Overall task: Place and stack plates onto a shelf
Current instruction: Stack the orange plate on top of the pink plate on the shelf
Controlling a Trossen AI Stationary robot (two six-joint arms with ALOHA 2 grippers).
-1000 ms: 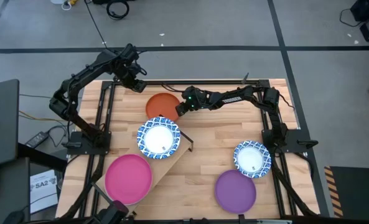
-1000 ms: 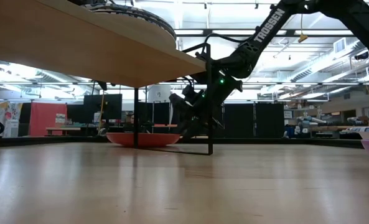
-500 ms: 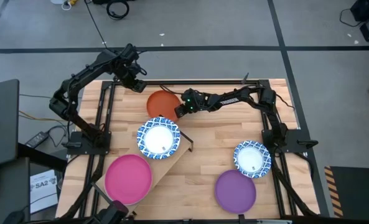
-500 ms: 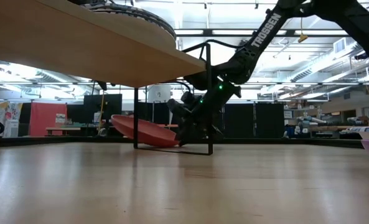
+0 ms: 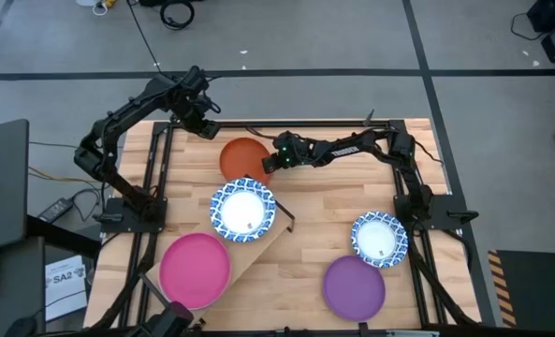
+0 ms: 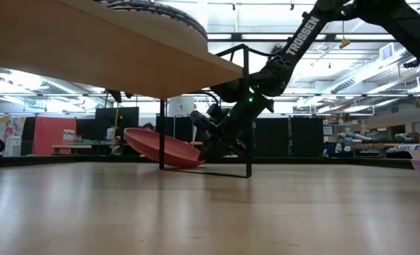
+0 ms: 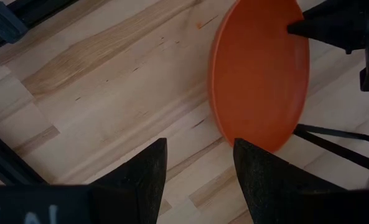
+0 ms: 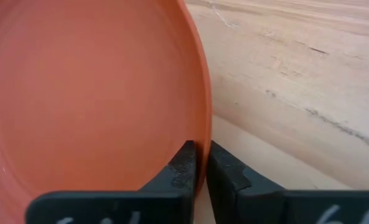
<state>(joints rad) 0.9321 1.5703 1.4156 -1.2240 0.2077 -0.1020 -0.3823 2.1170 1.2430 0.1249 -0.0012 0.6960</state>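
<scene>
The orange plate (image 5: 243, 156) sits near the table's far edge and is tilted in the low view (image 6: 160, 146). My right gripper (image 5: 267, 162) is shut on its right rim. My left gripper (image 5: 205, 124) hovers open over the far left corner, apart from the plate (image 7: 259, 74). The shelf (image 5: 270, 238) stands on thin black legs. A blue-and-white plate (image 5: 242, 210) and a magenta plate (image 5: 194, 270) lie flat on its board. Another blue-and-white plate (image 5: 380, 238) and a purple plate (image 5: 354, 285) lie flat on the table at the right. My right gripper (image 8: 203, 165) pinches the orange plate's rim (image 8: 202, 140) on its right side, one finger (image 8: 185, 163) over the inner face and one (image 8: 224, 171) outside. It comes from the table's right, slanting down. The plate is tilted: its left side (image 6: 128, 132) is raised and its low edge (image 6: 195, 163) is at the table.
The shelf's black legs (image 6: 248, 113) stand just near of the orange plate and my right gripper. Black frame rails (image 5: 155, 178) run along the table's left and right sides. Bare wood (image 5: 328, 201) shows between the shelf and the right-hand plates.
My right gripper has shut on the orange plate's right rim and tipped it: the plate lay flat a second ago, and now its left side is raised while the edge by the gripper stays low. The shelf with its plates has slid slightly toward the table's right.
</scene>
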